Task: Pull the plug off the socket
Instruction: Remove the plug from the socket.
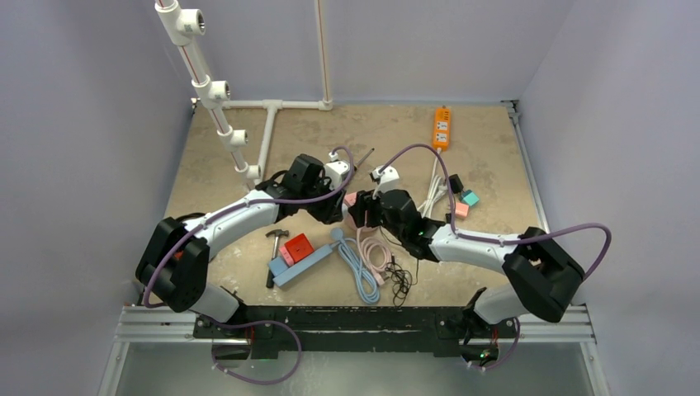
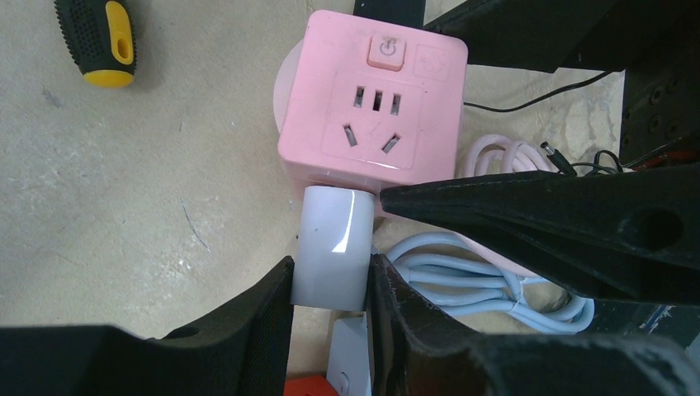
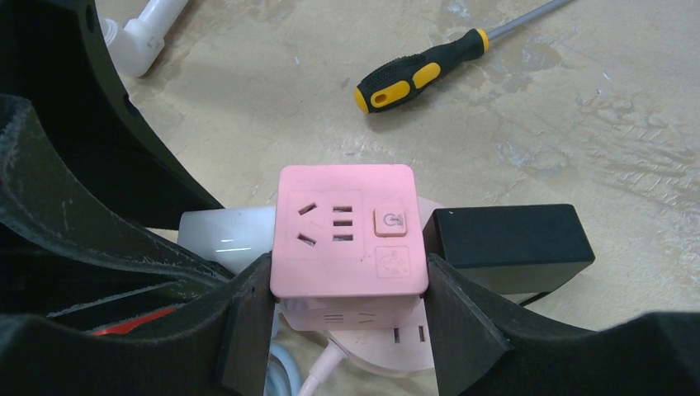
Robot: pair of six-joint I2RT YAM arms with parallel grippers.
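Observation:
The socket is a pink cube (image 2: 376, 107) with a power button on its top face. My right gripper (image 3: 347, 285) is shut on the pink cube (image 3: 347, 239), one finger on each side. A white plug (image 2: 332, 243) sticks out of the cube's side, its end flush against the pink face. My left gripper (image 2: 330, 285) is shut on that plug, both pads pressed flat against its body. In the top view the two grippers (image 1: 334, 206) (image 1: 363, 210) meet at the middle of the table around the cube (image 1: 350, 200).
A black adapter (image 3: 508, 239) sits against the cube's opposite side. A yellow-and-black screwdriver (image 3: 421, 74) lies beyond it. Coiled blue cable (image 2: 487, 285) and pink cable lie below. An orange power strip (image 1: 442, 126), a hammer (image 1: 272, 247), a red block (image 1: 299, 246) and white pipes (image 1: 210, 91) are around.

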